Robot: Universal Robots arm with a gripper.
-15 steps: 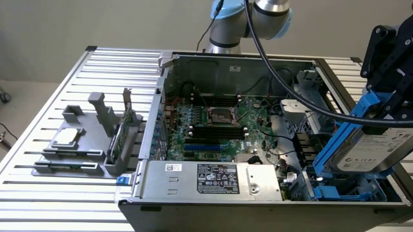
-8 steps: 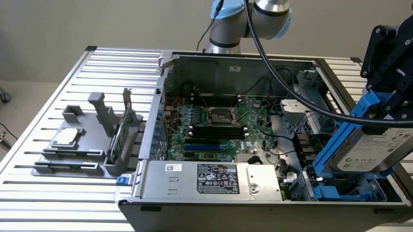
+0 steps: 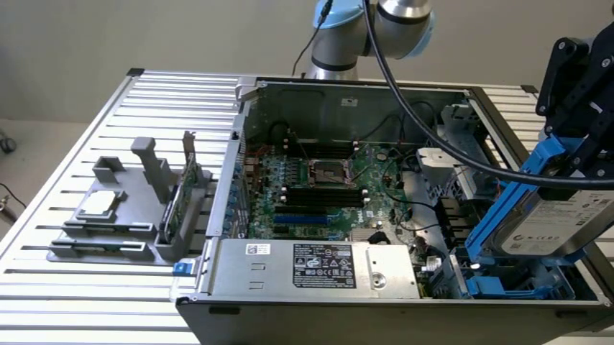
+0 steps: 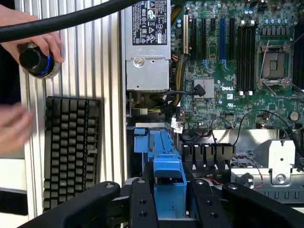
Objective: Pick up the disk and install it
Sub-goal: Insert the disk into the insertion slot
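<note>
**Exterior view:** a raised camera off the arm, tilted down across the slatted table (image 3: 144, 100) onto the open computer case (image 3: 346, 97). It stands far enough back to take in nearly the whole case, with the arm (image 3: 374, 29) rising beyond the far wall. **Wrist view:** a camera carried on the arm, set close above the case and facing down past the gripper (image 4: 170, 204) into the interior. Both views share the power-supply box (image 3: 312, 264), the motherboard (image 3: 326, 180) and the disk (image 3: 551, 223) with its blue rails.

Black fingers (image 4: 142, 205) clamped on the blue-railed disk (image 4: 169, 187) — motherboard (image 4: 237, 80), keyboard (image 4: 71, 147), a hand (image 4: 48, 43) on a knob (image 4: 32, 61)
</note>
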